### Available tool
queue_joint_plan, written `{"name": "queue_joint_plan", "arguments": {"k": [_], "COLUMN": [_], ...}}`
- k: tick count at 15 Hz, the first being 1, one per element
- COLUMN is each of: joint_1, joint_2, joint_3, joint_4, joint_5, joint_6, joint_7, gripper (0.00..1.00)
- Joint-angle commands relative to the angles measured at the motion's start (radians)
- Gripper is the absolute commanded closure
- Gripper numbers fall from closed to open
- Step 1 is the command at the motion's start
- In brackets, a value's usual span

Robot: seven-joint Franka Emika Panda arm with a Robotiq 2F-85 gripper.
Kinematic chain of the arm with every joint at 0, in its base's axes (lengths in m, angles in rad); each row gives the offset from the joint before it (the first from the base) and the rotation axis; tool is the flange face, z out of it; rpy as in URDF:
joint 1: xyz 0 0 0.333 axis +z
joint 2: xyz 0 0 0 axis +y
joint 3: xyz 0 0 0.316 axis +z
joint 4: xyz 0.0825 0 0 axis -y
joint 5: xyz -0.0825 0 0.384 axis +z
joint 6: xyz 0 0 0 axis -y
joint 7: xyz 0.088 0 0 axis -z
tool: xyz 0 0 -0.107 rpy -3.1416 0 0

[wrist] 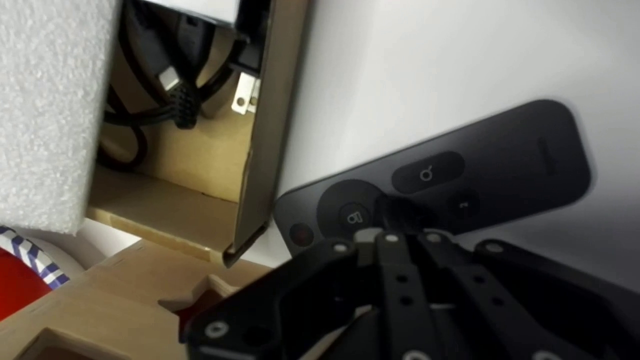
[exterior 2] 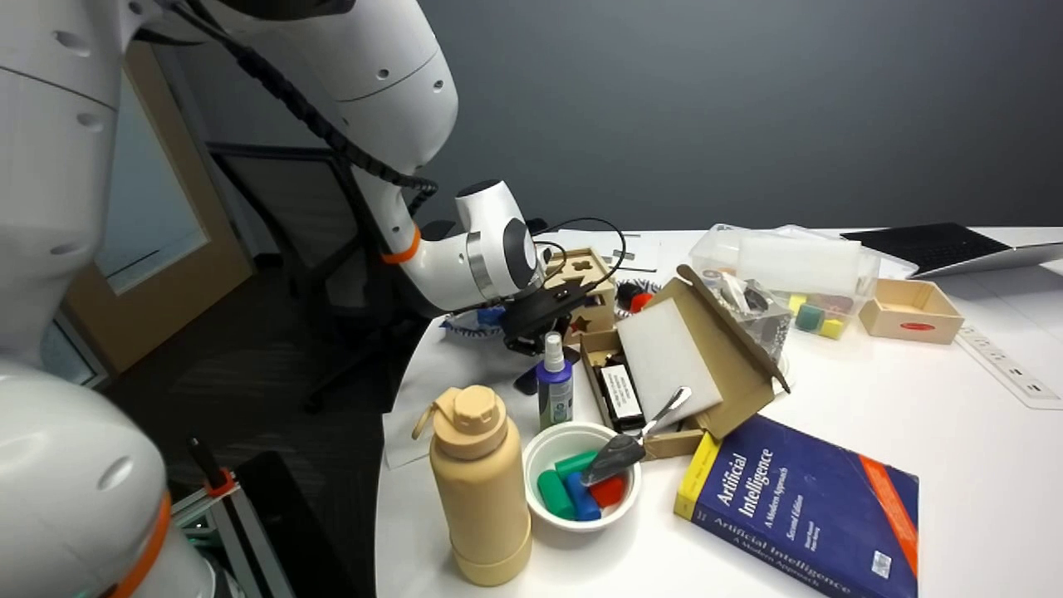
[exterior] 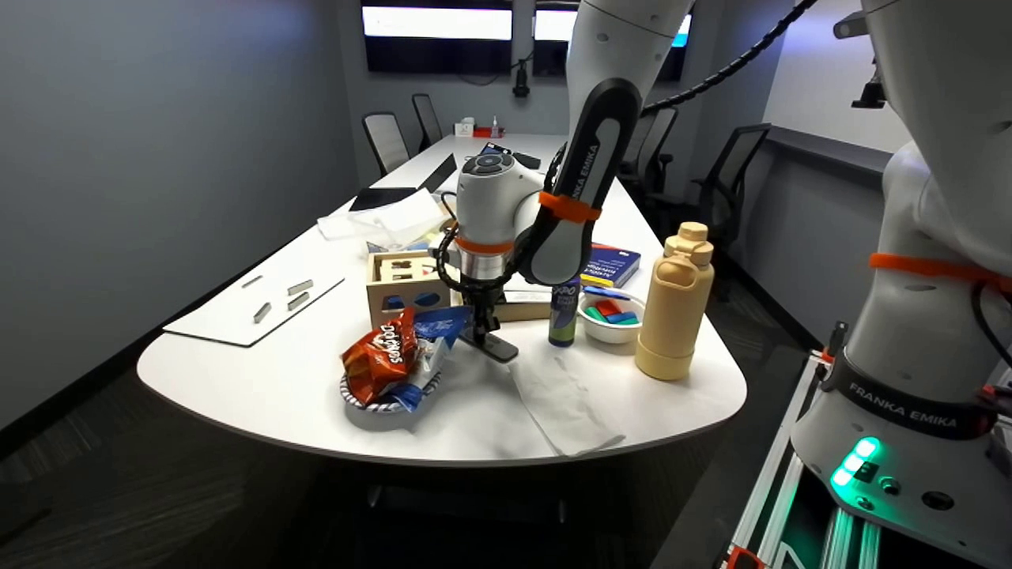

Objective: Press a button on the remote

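Note:
The remote, a slim flat black bar, lies on the white table and shows in both exterior views (exterior: 501, 348) (exterior 2: 526, 381). The wrist view shows it close up (wrist: 505, 150), with a round pad (wrist: 331, 205), a long oval button (wrist: 430, 172) and a small round button (wrist: 301, 234). My gripper (wrist: 400, 212) points down over the remote, its fingertips together beside the round pad's centre, nothing between them. I cannot tell whether the tips touch the remote. They hide part of the pad and nearby buttons. The gripper also shows in an exterior view (exterior: 479, 330).
An open cardboard box (wrist: 277, 125) with cables and a wooden shape box (wrist: 125, 300) stand close to the remote. A snack basket (exterior: 387, 406), a spray bottle (exterior: 563, 316), a white bowl (exterior 2: 619, 498) with blocks and a tan bottle (exterior: 676, 308) stand around it.

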Motion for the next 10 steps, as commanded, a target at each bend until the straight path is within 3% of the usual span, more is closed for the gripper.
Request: {"name": "queue_joint_plan", "arguments": {"k": [1,8,9,10], "joint_1": [-0.009,0.005,-0.005,-0.070], "joint_2": [0.057,0.036,0.021,-0.009], "joint_3": [-0.002,-0.033,-0.023,0.045], "joint_4": [0.017,0.015,0.011,0.004], "joint_5": [0.003,-0.006,0.005,-0.026], "joint_6": [0.025,0.003,-0.004,-0.027], "joint_7": [0.004,0.010,0.000,0.013], "gripper": [1.00,1.00,1.00,1.00]}}
